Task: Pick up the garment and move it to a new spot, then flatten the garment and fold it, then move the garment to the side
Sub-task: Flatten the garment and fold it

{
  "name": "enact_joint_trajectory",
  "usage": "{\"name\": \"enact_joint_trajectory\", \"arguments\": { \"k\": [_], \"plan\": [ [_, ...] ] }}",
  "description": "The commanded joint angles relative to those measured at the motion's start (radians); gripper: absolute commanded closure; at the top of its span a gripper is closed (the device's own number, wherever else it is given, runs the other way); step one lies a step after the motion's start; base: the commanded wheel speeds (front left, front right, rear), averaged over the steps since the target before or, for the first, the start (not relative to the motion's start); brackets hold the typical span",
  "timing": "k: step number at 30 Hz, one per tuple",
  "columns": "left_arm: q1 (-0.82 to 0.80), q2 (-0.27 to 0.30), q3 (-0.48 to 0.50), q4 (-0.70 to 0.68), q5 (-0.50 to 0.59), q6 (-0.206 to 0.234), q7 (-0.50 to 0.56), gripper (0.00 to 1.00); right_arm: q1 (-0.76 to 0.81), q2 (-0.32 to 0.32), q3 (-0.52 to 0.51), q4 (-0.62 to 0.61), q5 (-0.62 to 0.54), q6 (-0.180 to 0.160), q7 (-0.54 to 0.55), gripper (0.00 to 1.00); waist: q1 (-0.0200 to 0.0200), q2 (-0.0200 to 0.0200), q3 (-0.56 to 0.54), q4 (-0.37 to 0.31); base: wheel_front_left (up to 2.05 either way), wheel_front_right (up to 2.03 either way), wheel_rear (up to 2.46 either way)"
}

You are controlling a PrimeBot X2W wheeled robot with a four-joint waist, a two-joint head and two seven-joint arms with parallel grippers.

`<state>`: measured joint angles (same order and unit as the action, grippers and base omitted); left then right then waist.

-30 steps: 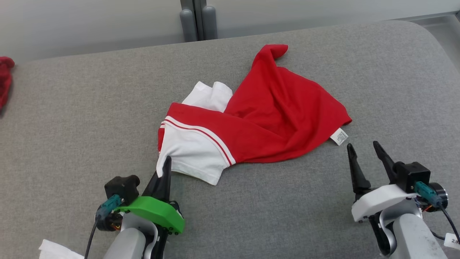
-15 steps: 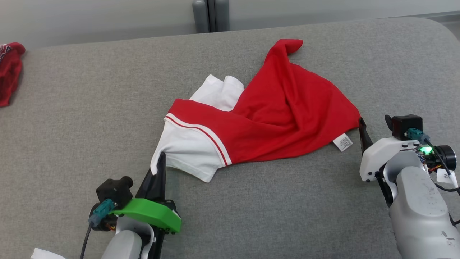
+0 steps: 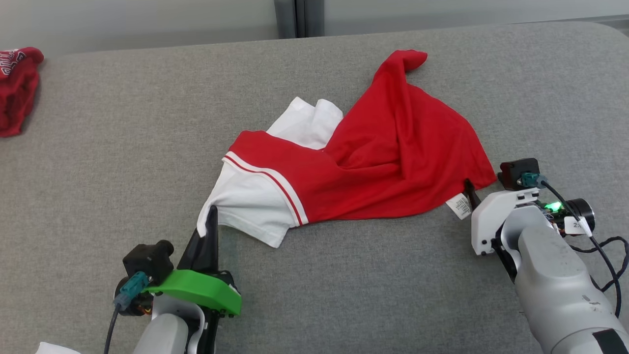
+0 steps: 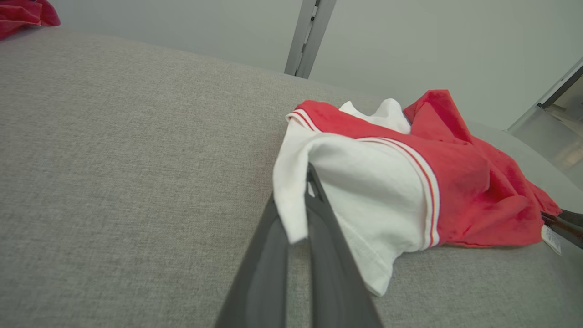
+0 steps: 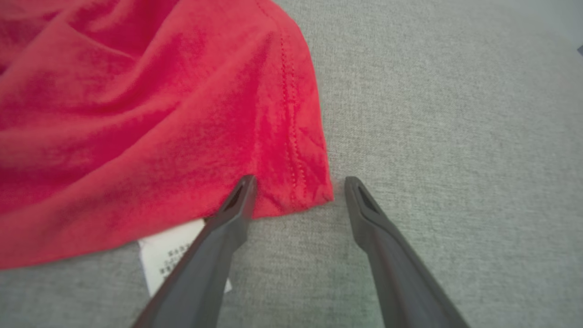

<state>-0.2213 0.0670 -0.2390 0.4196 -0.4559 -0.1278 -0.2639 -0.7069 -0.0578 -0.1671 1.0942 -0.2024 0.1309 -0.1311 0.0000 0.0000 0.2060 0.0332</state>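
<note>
The garment [image 3: 383,157], a red and white shirt, lies crumpled in the middle of the grey padded surface [image 3: 108,147]. My left gripper [image 3: 212,212] is shut on the edge of its white sleeve [image 3: 245,206]. In the left wrist view the white hem folds over my left gripper [image 4: 301,196], pinched between the fingers. My right gripper [image 3: 484,186] stands open at the garment's near right red corner. In the right wrist view my right gripper [image 5: 300,182] straddles that corner [image 5: 309,191], its fingers resting low on the surface. A white care label [image 5: 182,255] pokes out by the left finger.
Another red cloth [image 3: 17,88] lies at the far left edge of the surface. A white scrap [image 3: 54,348] shows at the bottom left. A grey post [image 3: 299,17] stands behind the surface against a pale wall. The surface curves away at the far right.
The head camera has shifted. My right gripper has moved forward and down to the red corner by the label. My left gripper has drawn the white sleeve out a little towards me.
</note>
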Motion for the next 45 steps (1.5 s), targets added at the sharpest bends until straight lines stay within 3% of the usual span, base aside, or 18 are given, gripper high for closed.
{"name": "enact_joint_trajectory", "arguments": {
  "k": [1,2,5,15,20,24,30,35,40,45],
  "plan": [
    [0.012,-0.001,0.004,-0.006,0.006,-0.003,0.0,1.0,-0.001,0.002,0.011,0.026,0.007,0.0,0.009,0.02,0.0,0.0,0.002,0.0,0.0,0.0,0.0],
    [0.011,-0.002,0.005,-0.007,0.008,-0.003,0.0,1.0,-0.01,0.002,0.017,0.039,0.013,0.0,0.007,0.36,0.0,0.0,0.004,-0.001,0.0,0.0,0.0],
    [0.007,-0.001,0.01,-0.014,0.011,-0.004,0.0,1.0,-0.033,0.0,0.029,0.067,0.028,0.0,0.001,0.98,0.0,0.0,0.007,-0.002,0.0,0.0,0.0],
    [-0.015,-0.002,0.005,-0.057,-0.057,-0.004,0.0,1.0,-0.112,0.001,0.079,0.105,0.157,-0.001,-0.066,1.0,0.0,0.0,-0.029,-0.021,0.0,0.0,0.0],
    [-0.04,0.046,-0.019,-0.124,-0.141,-0.004,0.014,1.0,-0.134,0.005,0.162,0.085,0.297,-0.001,-0.064,1.0,0.0,0.0,-0.084,-0.038,0.0,0.0,0.0],
    [-0.051,0.093,-0.015,-0.224,-0.217,-0.004,0.047,1.0,-0.114,0.006,0.256,-0.009,0.457,-0.001,-0.016,1.0,0.0,0.0,-0.136,-0.054,0.0,0.0,0.0],
    [-0.052,0.157,0.024,-0.422,-0.319,-0.004,0.134,1.0,-0.013,-0.069,0.388,-0.335,0.736,-0.001,0.134,1.0,0.0,0.0,-0.212,-0.075,0.0,0.0,0.0],
    [-0.069,0.21,0.066,-0.611,-0.371,0.031,0.229,1.0,0.103,-0.175,0.378,-0.697,0.91,-0.001,0.275,1.0,0.0,0.0,-0.25,-0.089,0.0,0.0,0.0],
    [-0.118,0.267,0.102,-0.779,-0.385,0.071,0.314,1.0,0.191,-0.21,0.269,-1.005,0.934,0.0,0.385,1.0,0.0,0.0,-0.268,-0.095,0.0,0.0,0.0],
    [-0.209,0.316,0.127,-0.909,-0.387,0.105,0.396,1.0,0.241,-0.168,0.133,-1.292,0.882,0.0,0.51,1.0,0.0,0.0,-0.268,-0.096,0.0,0.0,0.0]
  ]
}}
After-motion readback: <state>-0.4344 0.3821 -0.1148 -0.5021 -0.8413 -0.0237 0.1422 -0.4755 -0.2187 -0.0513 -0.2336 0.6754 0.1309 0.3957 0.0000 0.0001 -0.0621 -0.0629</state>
